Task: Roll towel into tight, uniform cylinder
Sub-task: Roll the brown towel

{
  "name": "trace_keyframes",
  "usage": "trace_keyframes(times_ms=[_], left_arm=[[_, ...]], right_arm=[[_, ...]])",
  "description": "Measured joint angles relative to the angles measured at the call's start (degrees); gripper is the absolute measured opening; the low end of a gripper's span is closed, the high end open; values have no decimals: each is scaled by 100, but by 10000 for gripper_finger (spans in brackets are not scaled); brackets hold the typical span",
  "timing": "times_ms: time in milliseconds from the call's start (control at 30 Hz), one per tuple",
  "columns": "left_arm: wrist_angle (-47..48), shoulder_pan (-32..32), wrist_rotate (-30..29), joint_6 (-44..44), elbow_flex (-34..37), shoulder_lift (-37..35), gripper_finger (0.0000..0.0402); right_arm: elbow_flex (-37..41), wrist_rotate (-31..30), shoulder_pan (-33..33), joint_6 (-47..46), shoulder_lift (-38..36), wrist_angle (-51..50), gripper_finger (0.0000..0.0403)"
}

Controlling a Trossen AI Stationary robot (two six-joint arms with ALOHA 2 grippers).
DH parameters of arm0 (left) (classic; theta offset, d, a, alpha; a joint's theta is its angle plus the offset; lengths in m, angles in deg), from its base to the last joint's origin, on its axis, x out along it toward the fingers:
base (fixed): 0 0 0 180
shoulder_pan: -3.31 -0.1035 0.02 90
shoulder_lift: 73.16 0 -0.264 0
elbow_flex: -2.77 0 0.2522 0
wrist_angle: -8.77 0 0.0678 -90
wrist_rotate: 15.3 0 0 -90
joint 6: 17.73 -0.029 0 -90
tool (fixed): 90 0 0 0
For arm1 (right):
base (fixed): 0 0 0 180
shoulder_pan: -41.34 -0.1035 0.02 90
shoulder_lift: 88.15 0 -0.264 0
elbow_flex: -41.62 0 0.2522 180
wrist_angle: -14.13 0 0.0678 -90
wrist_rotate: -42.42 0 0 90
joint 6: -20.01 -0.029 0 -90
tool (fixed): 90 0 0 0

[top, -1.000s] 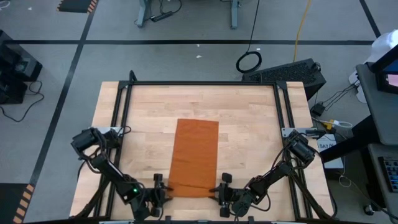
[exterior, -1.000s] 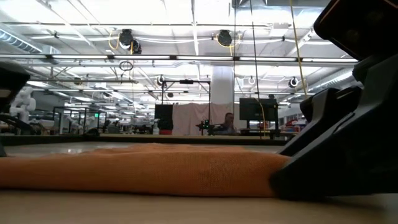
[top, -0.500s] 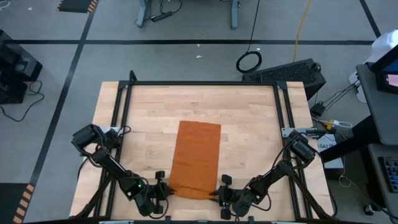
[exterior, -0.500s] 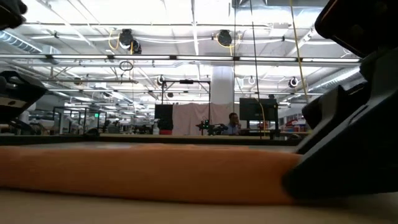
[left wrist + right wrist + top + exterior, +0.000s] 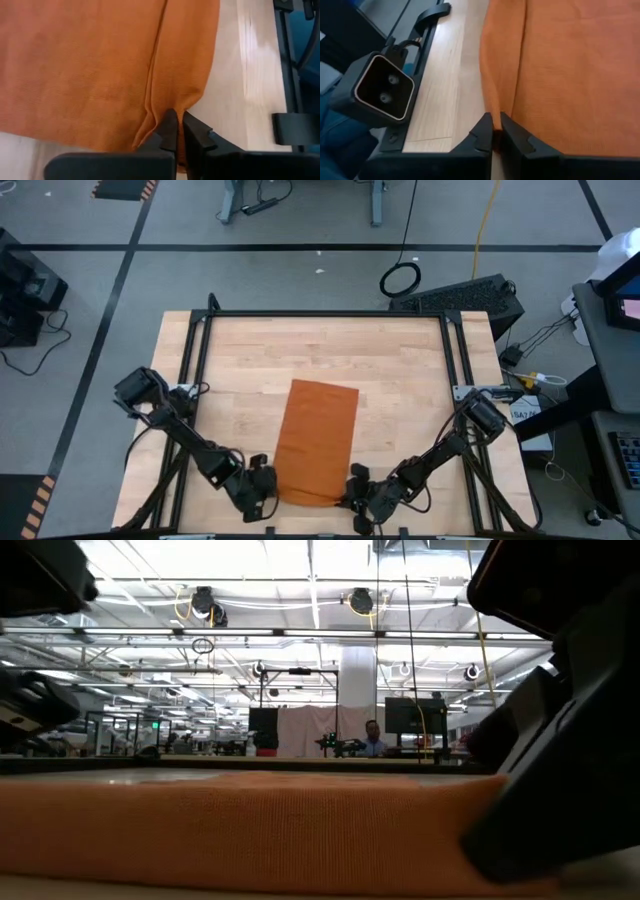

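Observation:
The rust-orange towel lies lengthwise on the wooden table. Its far part is flat on the wood. Its near end fills the low view as a raised band. My left gripper is shut at the towel's near left corner. My right gripper is shut at the near right corner. A crosswise crease runs along the cloth close to the near end. My left gripper pinches the towel's near left corner between its two fingers, slanting down from the left side. The cloth bunches into small folds at the fingertips; I cannot tell how many layers it holds. My right gripper pinches the side edge at the near right corner between its two fingers, coming low from the right side. The cloth there curls up into a fold.
A black frame runs along the table's left, far and right sides. A small camera box sits at the near edge beside my right gripper. Bare wood lies beyond the towel's far end.
Both grippers have shut on the towel's near corners and risen a little. The left one has also rolled. The towel's near end now stands higher in the low view, and its far part stays flat.

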Motion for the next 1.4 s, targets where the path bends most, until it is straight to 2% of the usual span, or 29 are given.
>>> trace_keyframes(times_ms=[133, 267, 533, 733, 900, 1133, 1300, 1400], left_arm=[[5, -287, 561, -40, -8, -9, 10], [13, -529, 988, -38, -11, -48, 10], [195, -862, 1124, -18, 6, -393, 10], [168, -1222, 914, 265, 4, -428, 10], [192, -1384, 876, 273, 4, -424, 10], [124, -1399, 317, 564, -2, -424, 9], [-61, -1397, 176, 573, -7, -424, 9], [-114, -1397, 104, 578, -7, -424, 9]], right_arm=[[0, 253, 38, 76, -65, -61, 12], [7, 251, 16, 310, -225, -250, 18], [4, 26, -44, 476, -383, -838, 49], [0, -796, -217, 598, -388, -1166, 89], [4, -1421, -617, 607, -418, -1224, 124], [-243, -2736, -1155, 1045, -397, -1137, 149], [-696, -3188, -1107, 1814, -42, -1124, 180], [-870, -3434, -976, 1883, 195, -1133, 201]])
